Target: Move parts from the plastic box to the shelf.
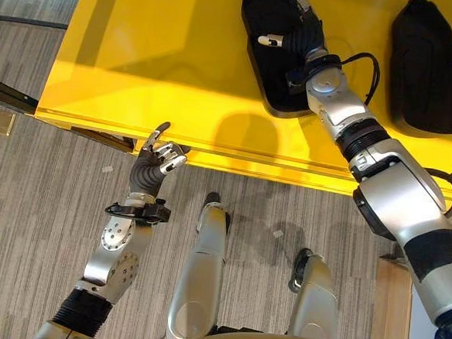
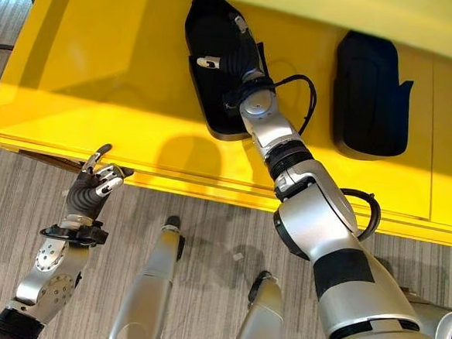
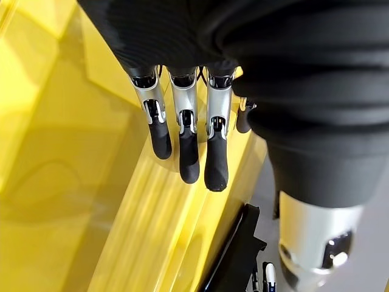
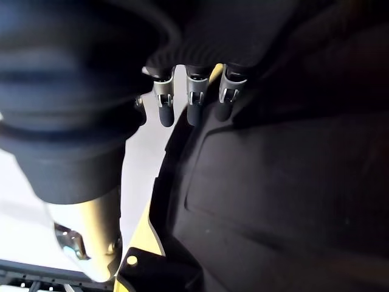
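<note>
The right hand [image 1: 298,31] is laid on the left black part [image 2: 215,99] on the yellow shelf [image 1: 156,64]; its grip cannot be told; a second part [image 1: 427,67] lies to the right; the left hand [image 1: 155,164] is held relaxed, apart, at the near edge.

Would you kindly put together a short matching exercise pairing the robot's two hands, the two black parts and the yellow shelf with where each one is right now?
Things:
1. left hand
2. right hand
3. far black part
4. yellow shelf

Places or states:
A. lies alone on the shelf, untouched
B. rests on the nearer black part
C. fingers relaxed, at the shelf's front edge, holding nothing
D. carries both black parts

Pairs: 1-C, 2-B, 3-A, 4-D
</note>
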{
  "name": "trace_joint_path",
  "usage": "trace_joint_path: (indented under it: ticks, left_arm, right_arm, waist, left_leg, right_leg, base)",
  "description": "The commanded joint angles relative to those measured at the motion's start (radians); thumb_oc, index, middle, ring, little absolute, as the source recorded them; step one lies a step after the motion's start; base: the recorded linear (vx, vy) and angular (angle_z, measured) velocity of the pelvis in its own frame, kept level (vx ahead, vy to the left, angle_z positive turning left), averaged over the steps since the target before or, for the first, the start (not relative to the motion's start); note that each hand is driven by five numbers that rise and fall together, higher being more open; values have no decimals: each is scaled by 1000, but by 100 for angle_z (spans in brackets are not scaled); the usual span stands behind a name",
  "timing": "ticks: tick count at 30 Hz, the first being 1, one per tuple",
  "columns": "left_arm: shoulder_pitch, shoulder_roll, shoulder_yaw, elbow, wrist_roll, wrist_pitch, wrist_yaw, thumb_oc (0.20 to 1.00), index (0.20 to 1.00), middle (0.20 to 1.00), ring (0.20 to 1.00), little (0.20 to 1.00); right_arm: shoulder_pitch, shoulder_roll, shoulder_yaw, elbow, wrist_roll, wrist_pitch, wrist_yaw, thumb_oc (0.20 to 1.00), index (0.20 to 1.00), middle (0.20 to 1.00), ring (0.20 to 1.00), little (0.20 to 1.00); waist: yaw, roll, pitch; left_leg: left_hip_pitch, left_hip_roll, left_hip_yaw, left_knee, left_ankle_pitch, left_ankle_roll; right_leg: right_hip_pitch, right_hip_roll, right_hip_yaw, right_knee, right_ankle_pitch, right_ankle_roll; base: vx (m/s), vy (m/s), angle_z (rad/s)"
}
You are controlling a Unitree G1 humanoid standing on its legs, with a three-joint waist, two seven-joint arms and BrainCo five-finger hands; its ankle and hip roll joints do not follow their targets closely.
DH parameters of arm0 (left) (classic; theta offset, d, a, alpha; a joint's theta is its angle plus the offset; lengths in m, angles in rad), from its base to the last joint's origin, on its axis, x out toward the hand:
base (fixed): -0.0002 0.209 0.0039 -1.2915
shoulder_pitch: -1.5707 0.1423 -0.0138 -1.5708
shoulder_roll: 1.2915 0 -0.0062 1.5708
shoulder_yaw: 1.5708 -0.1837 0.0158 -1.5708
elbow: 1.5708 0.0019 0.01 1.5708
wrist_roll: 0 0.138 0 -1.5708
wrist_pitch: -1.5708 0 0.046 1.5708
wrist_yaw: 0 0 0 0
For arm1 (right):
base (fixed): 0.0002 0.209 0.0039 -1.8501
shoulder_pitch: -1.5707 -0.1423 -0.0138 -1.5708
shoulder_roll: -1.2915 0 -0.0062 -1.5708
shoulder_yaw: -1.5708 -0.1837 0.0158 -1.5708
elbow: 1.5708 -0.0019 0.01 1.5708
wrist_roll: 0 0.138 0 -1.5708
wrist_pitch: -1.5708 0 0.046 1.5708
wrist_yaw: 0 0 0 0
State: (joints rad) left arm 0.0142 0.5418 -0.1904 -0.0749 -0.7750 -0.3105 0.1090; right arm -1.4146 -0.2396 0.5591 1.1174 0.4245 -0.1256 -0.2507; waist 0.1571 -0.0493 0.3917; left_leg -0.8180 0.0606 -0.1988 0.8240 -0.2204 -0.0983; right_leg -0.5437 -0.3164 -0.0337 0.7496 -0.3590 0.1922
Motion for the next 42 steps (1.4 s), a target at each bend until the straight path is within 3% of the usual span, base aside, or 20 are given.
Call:
trace_joint_path:
  ticks: [1,15,33,42]
  left_arm:
    - [-22,42,-35,-12,-19,-20,-16,1000,1000,1000,1000,1000]
    - [-56,38,-66,3,-28,-13,5,1000,1000,1000,1000,1000]
    - [-72,15,-78,13,-28,-13,43,1000,1000,1000,1000,1000]
    - [-84,-16,-85,17,-25,-15,79,1000,1000,1000,1000,1000]
  right_arm:
    - [-62,2,-32,18,56,-39,-28,1000,1000,1000,1000,1000]
    - [-55,30,-207,154,270,-58,-83,1000,1000,1000,1000,1000]
    - [39,129,-298,-12,444,-151,-105,1000,1000,1000,1000,1000]
    - [158,202,-406,-163,526,-239,-154,1000,1000,1000,1000,1000]
  waist:
    - [25,2,-21]
    - [34,24,-19]
    - [22,33,-15]
    - [11,45,-9]
  left_leg:
    - [5,56,4,19,-11,8]
    - [-1,45,7,31,-20,15]
    - [-11,44,13,42,-25,17]
    - [-24,42,21,57,-33,19]
  right_leg:
    - [-83,38,3,81,97,-64]
    - [-90,34,4,98,85,-64]
    - [-103,35,15,106,79,-66]
    - [-109,30,21,113,75,-65]
  base:
    - [0,0,0]
    - [0,0,0]
    - [0,0,0]
    - [0,0,0]
